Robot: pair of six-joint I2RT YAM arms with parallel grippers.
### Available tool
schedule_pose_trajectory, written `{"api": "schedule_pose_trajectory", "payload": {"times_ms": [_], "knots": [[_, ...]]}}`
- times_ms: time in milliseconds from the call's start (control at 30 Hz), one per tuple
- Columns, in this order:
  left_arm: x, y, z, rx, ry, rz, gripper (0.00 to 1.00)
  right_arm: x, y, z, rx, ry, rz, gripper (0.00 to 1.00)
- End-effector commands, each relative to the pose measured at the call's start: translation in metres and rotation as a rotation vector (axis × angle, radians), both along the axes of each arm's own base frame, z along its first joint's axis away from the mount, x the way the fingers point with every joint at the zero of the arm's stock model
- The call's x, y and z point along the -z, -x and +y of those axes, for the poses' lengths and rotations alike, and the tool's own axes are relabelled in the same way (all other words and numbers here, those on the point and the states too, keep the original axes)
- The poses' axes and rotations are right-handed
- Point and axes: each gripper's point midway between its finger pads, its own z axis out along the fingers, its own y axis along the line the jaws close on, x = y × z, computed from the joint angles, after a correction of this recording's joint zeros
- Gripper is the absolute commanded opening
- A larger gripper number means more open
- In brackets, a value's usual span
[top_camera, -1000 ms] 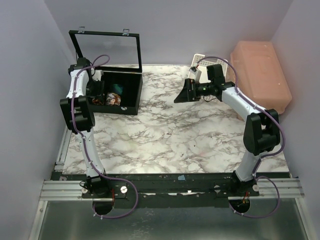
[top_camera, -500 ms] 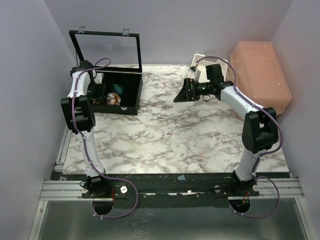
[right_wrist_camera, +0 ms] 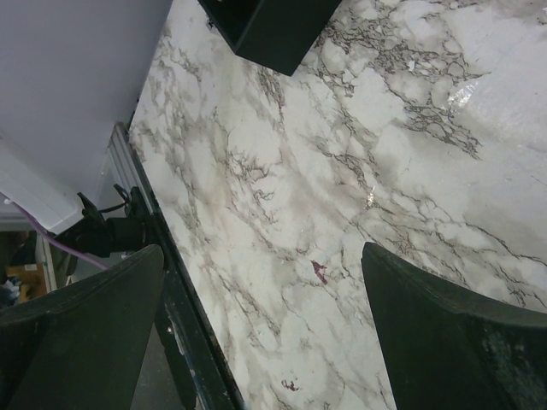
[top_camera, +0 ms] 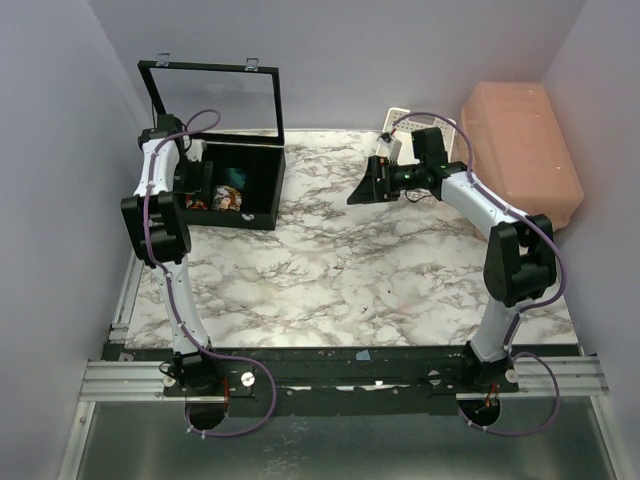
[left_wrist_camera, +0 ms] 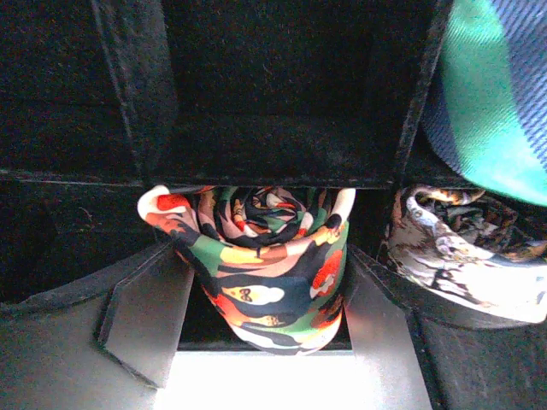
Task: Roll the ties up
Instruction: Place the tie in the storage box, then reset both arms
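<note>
Left wrist: L jaws have widened round rolled tie (left_wrist_camera: pixel 269 273).

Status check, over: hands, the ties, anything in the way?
Left hand open, straddling a rolled floral tie in its black box compartment. Right hand open, empty, above the marble table. Nothing seen blocking.

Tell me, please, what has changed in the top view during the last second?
Very little has changed. The right arm swung its elbow slightly toward the left arm, while the right gripper stayed open above the marble table. The left gripper stayed down in the black box, around the rolled floral tie. Any loosening there cannot be seen from above. The box, the ties and the pink container did not move.
</note>
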Motion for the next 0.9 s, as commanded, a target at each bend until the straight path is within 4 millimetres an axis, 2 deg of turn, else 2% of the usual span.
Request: {"api": "schedule_pose_trajectory", "payload": {"times_ms": [0,67,167,267,400,633,867], "knots": [[-0.04,-0.013,0.0,0.025,-0.04,-0.095,0.73,0.002,-0.004,-0.001,0.007,0.012,0.002,1.0],[-0.044,-0.013,0.001,0.029,-0.047,-0.105,0.82,0.002,-0.004,-0.001,0.007,0.011,0.003,1.0],[-0.046,-0.012,0.003,0.034,-0.058,-0.103,0.84,0.002,-0.005,0.0,0.005,0.009,0.003,1.0],[-0.052,-0.014,0.003,0.038,-0.061,-0.125,0.84,0.003,-0.006,-0.001,0.007,0.009,0.004,1.0],[-0.06,-0.018,0.0,0.055,-0.053,-0.17,0.77,0.003,-0.004,0.0,0.004,0.01,0.004,1.0],[-0.031,-0.022,0.004,0.094,-0.053,-0.137,0.67,0.003,-0.003,-0.002,0.004,0.018,0.0,1.0],[-0.017,-0.023,0.0,0.105,-0.003,-0.122,0.7,0.005,0.0,-0.005,0.004,0.029,0.003,1.0]]}}
